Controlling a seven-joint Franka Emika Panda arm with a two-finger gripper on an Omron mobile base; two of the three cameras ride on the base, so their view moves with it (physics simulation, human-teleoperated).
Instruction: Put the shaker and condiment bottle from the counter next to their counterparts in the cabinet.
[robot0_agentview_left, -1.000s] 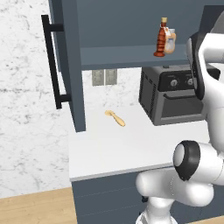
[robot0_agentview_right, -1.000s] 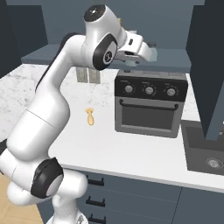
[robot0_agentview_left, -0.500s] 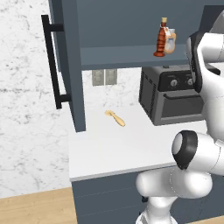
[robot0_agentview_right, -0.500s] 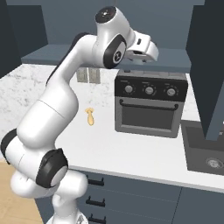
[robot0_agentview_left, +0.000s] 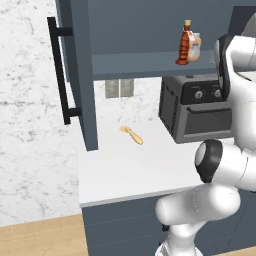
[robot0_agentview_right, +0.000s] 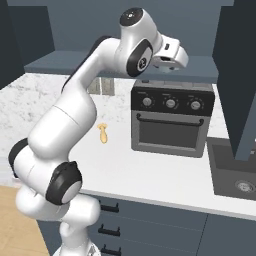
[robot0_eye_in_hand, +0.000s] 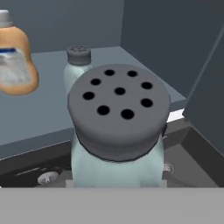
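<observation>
Bottle (robot0_agentview_left: 185, 45): done, standing on the cabinet (robot0_agentview_left: 150, 60) shelf beside the orange bottle (robot0_agentview_left: 195, 47). Shaker (robot0_eye_in_hand: 118, 127): carried at the gripper (robot0_agentview_right: 167, 62), near its twin (robot0_eye_in_hand: 77, 65) at the shelf's front edge; fingers hidden, so grip cannot be told. Left: setting it down.

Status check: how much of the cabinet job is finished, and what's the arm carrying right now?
Done: the red bottle stands on the cabinet shelf beside the orange bottle. In hand: the shaker fills the hand view, held near the shelf with the second shaker just behind it, though the jaws are hidden. Left: set it down beside that one and let go.
</observation>
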